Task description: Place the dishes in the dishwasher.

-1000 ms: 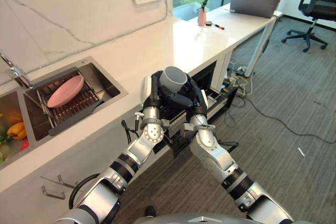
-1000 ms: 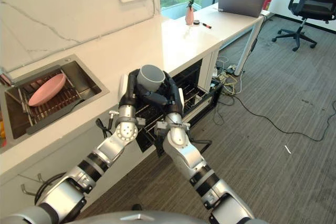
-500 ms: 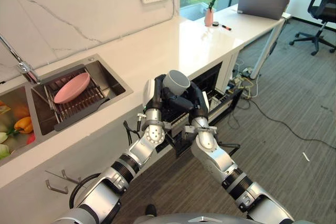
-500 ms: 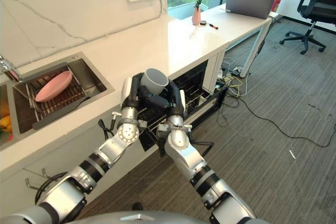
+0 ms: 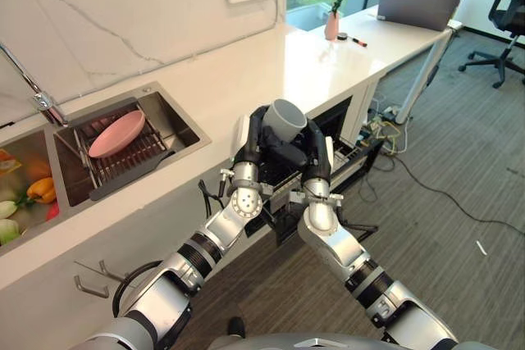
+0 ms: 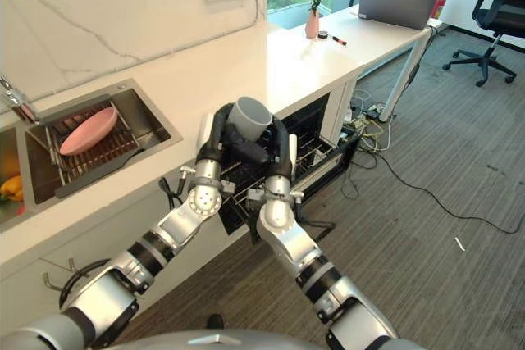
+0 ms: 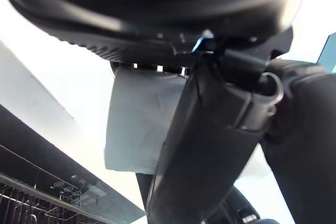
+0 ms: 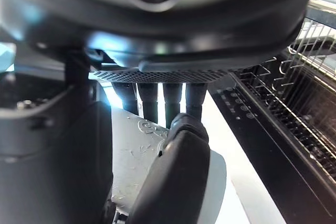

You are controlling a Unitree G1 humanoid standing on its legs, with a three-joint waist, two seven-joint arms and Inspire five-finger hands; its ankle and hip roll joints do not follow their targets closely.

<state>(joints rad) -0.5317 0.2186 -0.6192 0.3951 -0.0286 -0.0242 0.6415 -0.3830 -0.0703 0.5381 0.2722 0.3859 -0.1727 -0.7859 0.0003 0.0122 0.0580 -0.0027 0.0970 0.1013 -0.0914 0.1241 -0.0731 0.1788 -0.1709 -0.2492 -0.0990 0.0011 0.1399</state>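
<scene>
A grey cup is upright between both hands, above the front edge of the white counter. My left hand curls round its left side and my right hand round its right side. In the left wrist view the cup shows past the dark thumb. The right wrist view shows the fingers behind the cup and the thumb in front. Below and to the right, the dishwasher's wire rack is pulled out of its opening. A pink plate leans in the sink's drying rack.
The steel sink lies at the left, with a tap and vegetables in the far-left basin. A pink vase and a laptop stand on the far desk. An office chair and cables are on the carpet.
The whole view has shifted, so the camera moved. My left hand keeps hold of the grey cup while my right hand closes on it, in much the same spot over the counter's edge.
</scene>
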